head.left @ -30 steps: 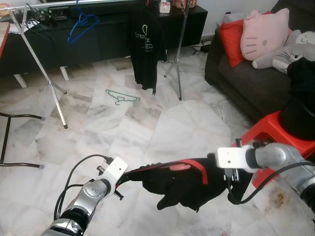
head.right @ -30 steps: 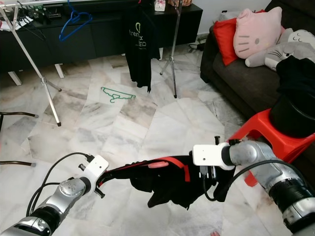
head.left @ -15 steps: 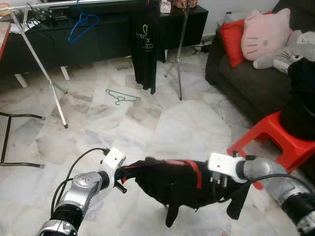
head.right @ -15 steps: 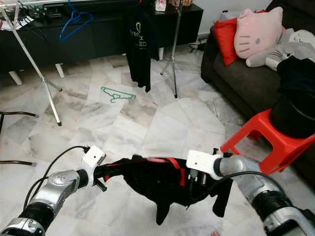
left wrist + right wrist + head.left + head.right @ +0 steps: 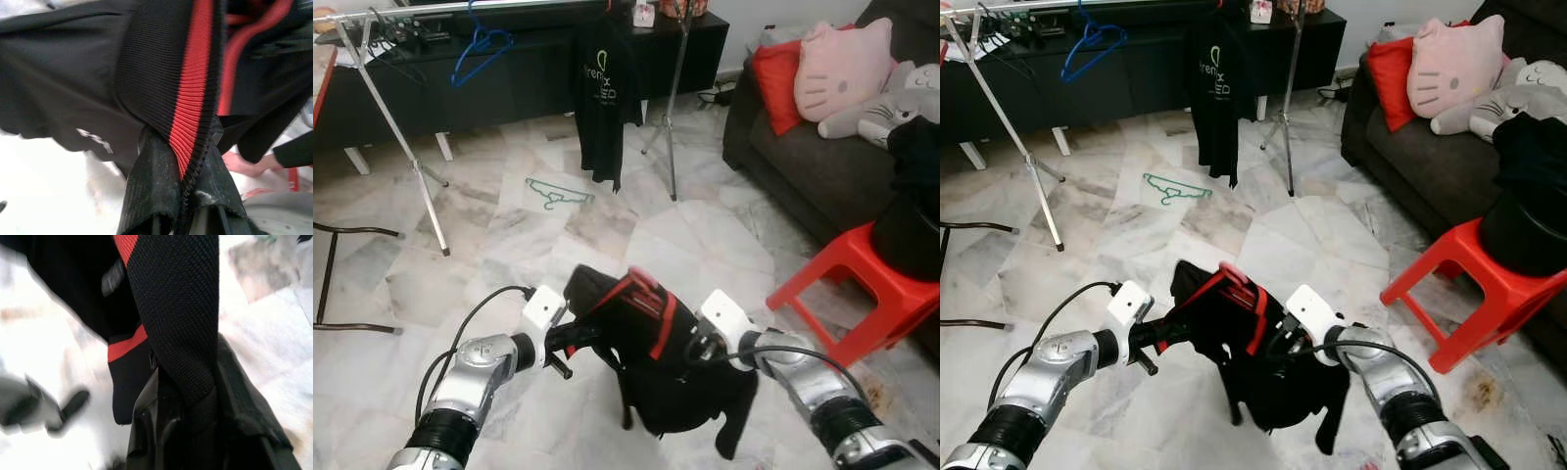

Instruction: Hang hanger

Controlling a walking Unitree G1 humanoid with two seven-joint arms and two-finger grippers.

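Note:
A black garment with red trim (image 5: pixel 646 338) hangs bunched between my two grippers, low over the marble floor. My left gripper (image 5: pixel 573 338) is shut on its red-striped ribbed hem (image 5: pixel 188 122). My right gripper (image 5: pixel 690 348) is shut on a black fold of the garment (image 5: pixel 186 333). The two grippers are close together. A green hanger (image 5: pixel 558 193) lies on the floor farther ahead. Behind it stands a metal clothes rack (image 5: pixel 416 171) carrying a blue hanger (image 5: pixel 478 44) and a black T-shirt (image 5: pixel 604 98).
A red stool (image 5: pixel 862 279) stands to the right with a black bundle on it. Behind it is a dark sofa (image 5: pixel 803 166) with a pink cushion (image 5: pixel 842 64). A black low cabinet (image 5: pixel 509 78) lines the far wall. A black chair frame (image 5: pixel 333 279) is at the left.
Both grippers have come toward each other. The garment, stretched out between them a second ago, now bulges up in the middle and hangs down in folds.

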